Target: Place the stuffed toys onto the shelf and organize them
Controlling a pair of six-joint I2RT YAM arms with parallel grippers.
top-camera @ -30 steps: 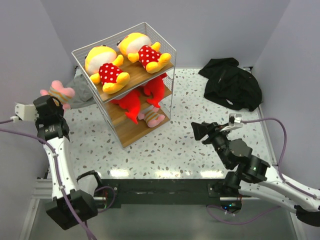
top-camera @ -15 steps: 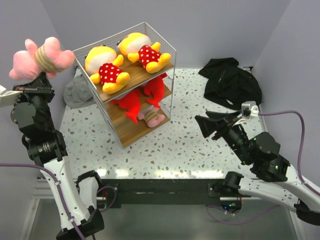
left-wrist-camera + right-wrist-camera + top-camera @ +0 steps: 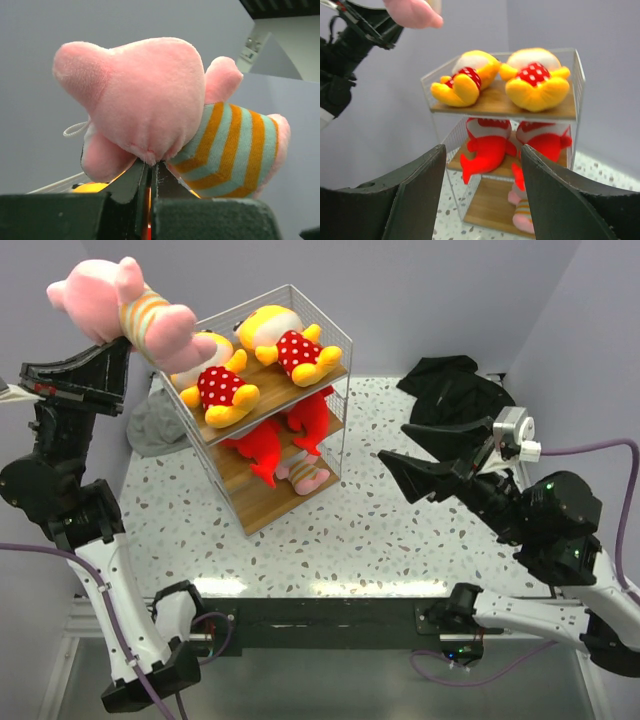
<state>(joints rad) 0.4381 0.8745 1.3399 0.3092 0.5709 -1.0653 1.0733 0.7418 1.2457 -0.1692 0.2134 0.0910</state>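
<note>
My left gripper (image 3: 118, 338) is shut on a pink striped toy (image 3: 125, 310) and holds it high, left of and above the shelf (image 3: 262, 390); in the left wrist view the toy (image 3: 150, 105) rests on my closed fingers (image 3: 135, 185). Two yellow dolls (image 3: 215, 375) (image 3: 285, 340) lie on the top board. Two red sharks (image 3: 262, 447) (image 3: 312, 415) lie on the middle board. A second pink striped toy (image 3: 305, 477) lies on the bottom board. My right gripper (image 3: 415, 455) is open and empty, raised right of the shelf (image 3: 520, 105), facing it.
A black cloth heap (image 3: 465, 405) lies at the back right of the speckled table (image 3: 400, 530). A grey fabric hat (image 3: 155, 425) lies on the table left of the shelf. Grey walls close in on the left, back and right.
My left gripper has lifted the pink striped toy from beside the grey hat up above shelf height and toward the shelf. My right arm has risen, gripper still open.
</note>
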